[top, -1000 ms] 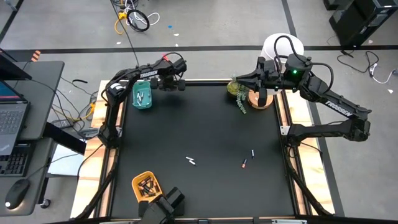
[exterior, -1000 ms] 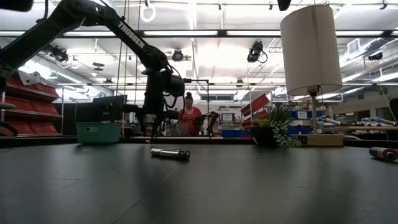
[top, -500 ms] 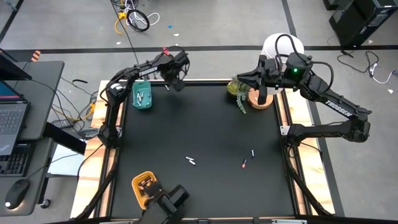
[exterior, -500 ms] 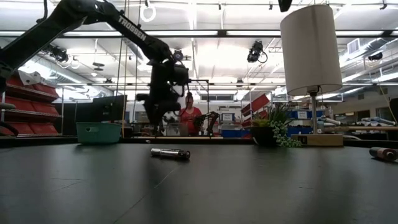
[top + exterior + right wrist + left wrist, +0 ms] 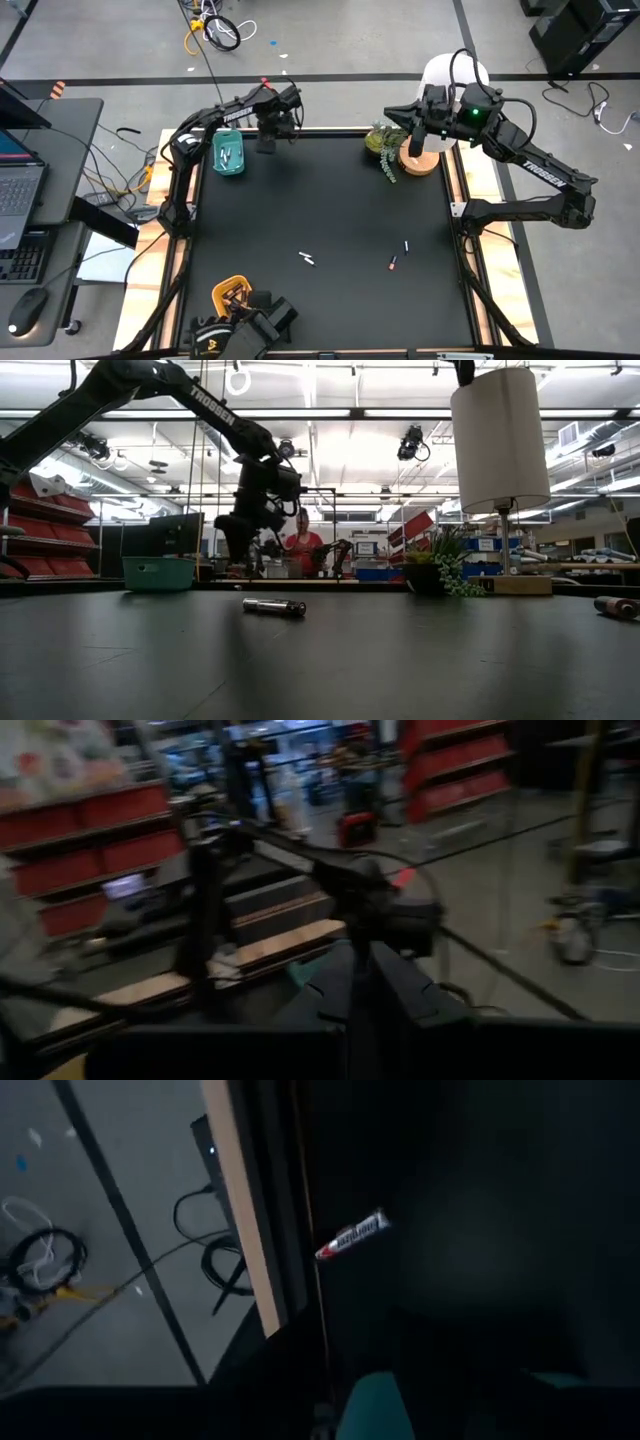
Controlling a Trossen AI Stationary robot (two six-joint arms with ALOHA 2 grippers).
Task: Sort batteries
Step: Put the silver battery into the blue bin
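Both arms up at the far edge, a loose battery close to the left set of jaws.

Your left gripper [image 5: 266, 143] hangs just beside the teal tray [image 5: 228, 153], which has pale batts in it; can't tell how wide its jaws are or if it holds anything. Your right gripper [image 5: 392, 110] is by the plant [image 5: 381, 147] w/ jaws closed, nothing in them. Two pale batteries lie mid-table, two more [image 5: 399, 254] nearby to their right. Dark batts sit in the yellow tray [image 5: 230, 295] at the near edge.
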